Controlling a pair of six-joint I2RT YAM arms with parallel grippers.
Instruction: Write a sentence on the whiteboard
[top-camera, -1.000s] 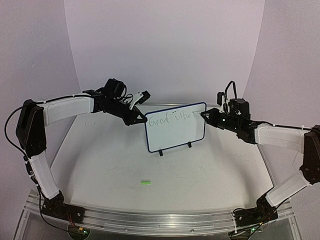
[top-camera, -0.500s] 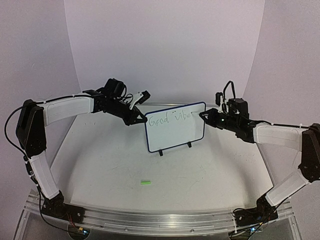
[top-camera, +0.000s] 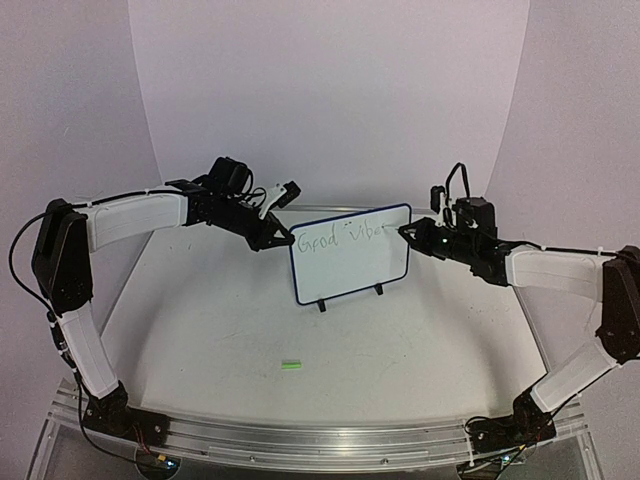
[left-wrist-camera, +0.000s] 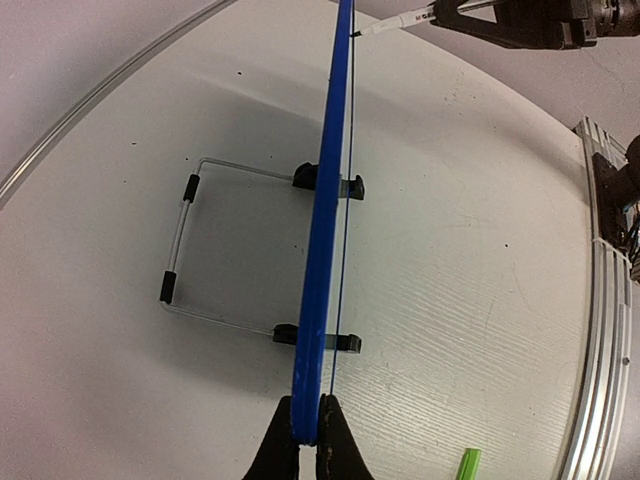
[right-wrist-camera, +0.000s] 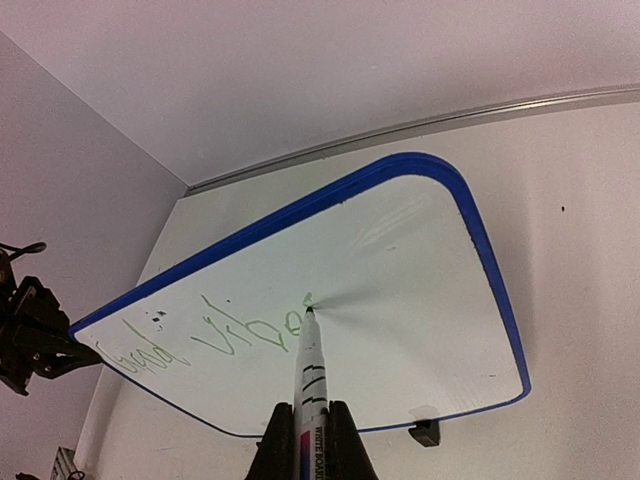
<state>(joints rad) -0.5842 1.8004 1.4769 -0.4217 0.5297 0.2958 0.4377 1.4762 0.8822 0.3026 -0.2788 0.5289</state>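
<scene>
The whiteboard (top-camera: 350, 255) stands upright on its two black feet (top-camera: 322, 306) on the desk (top-camera: 200, 330), about midway between the left and right edges and closer to the far edge than to the near one, with its written face turned toward the near edge. The left fingers (top-camera: 283, 240) are pressed onto the board's upper left corner. In the left wrist view they pinch the blue rim (left-wrist-camera: 325, 250) between them, with the board seen edge-on and a bent wire stand (left-wrist-camera: 185, 240) lying on the desk behind it. The right fingers (top-camera: 408, 232) reach in from the right edge and are closed around a white marker (right-wrist-camera: 308, 385), which sticks out straight between them. Its tip touches the white face of the board in the upper half, toward the right side. The sentence (right-wrist-camera: 215, 335) is thin green handwriting in a single line across the upper part of the board. It reads "Good vibe", and the marker tip sits right at the end of the last letter. The lower half of the board's face is bare white. A small green cap (top-camera: 291, 365) lies flat on the desk toward the near edge, well apart from the board and from both arms.
</scene>
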